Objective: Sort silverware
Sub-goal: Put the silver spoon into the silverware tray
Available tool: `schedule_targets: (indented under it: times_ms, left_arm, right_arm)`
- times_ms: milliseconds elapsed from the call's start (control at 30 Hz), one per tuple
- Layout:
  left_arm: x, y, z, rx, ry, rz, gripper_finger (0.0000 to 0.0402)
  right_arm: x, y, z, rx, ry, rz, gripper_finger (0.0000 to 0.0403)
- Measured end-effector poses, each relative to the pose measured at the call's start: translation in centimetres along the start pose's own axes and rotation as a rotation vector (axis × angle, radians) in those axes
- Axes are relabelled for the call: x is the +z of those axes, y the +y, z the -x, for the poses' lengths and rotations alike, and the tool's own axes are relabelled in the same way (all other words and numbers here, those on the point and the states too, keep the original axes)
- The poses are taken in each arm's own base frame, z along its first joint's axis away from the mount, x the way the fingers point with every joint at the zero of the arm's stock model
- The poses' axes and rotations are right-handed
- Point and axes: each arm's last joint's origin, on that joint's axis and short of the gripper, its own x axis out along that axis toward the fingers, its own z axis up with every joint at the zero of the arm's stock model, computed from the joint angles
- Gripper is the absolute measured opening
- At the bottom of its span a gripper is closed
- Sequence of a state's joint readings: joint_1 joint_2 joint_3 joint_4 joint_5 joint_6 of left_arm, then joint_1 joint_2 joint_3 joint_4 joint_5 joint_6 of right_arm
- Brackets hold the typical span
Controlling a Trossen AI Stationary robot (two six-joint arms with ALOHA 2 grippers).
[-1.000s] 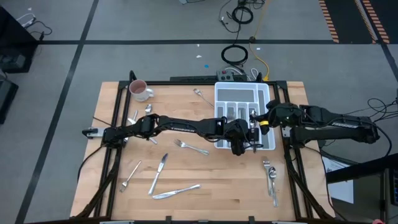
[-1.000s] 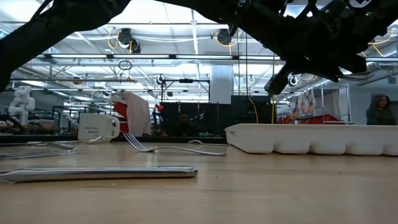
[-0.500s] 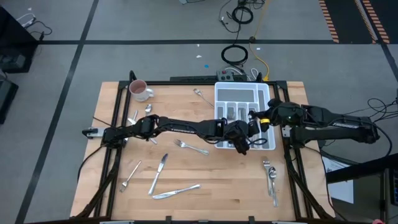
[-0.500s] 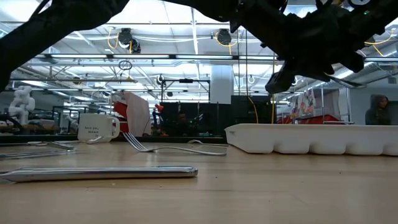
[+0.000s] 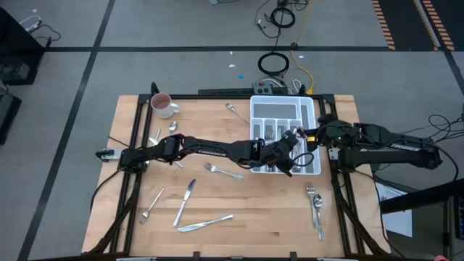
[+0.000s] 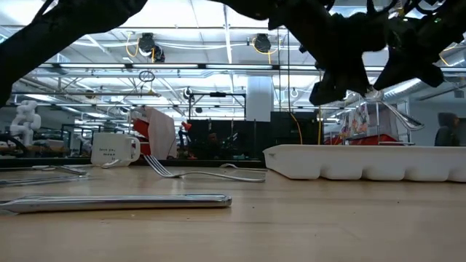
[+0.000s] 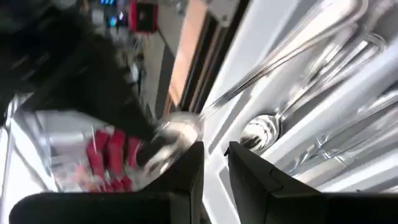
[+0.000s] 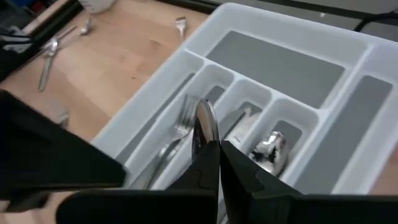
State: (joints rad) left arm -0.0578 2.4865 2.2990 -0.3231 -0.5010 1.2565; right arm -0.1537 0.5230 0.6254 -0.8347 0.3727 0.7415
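My right hand (image 8: 214, 146) is clamped on a spoon (image 8: 205, 121), its bowl jutting above the tray (image 8: 348, 62); my left hand (image 7: 214, 162), slightly parted, hovers alongside, empty.

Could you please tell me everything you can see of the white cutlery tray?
The tray is white plastic, rectangular, lying flat at the table's far right side. Raised walls divide it into long slots with greyish floors, plus one crosswise slot. Forks lie in one slot and spoons in another. Both hands hover over its middle, the right hand pinching a spoon.
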Motion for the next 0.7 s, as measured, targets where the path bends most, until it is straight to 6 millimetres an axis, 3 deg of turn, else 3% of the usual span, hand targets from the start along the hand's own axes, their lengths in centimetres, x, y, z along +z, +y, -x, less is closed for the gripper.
schedule_targets:
  times_ms: [233, 467, 700]
  left_arm:
    - [-1.9, 3.9, 5.0, -0.147, -0.025, 0.426, 0.0079]
    - [-6.7, 7.8, 8.7, -0.453, -0.153, 0.915, 0.0049]
    - [-9.4, 10.2, 11.5, -0.537, -0.214, 1.012, 0.0006]
  right_arm:
    - [0.1, -0.8, 0.8, 0.01, -0.038, -0.039, 0.0]
    - [0.2, -1.2, 1.2, 0.046, -0.032, -0.055, 0.0]
    - [-0.9, -1.9, -0.8, 0.11, 0.009, -0.093, 0.0]
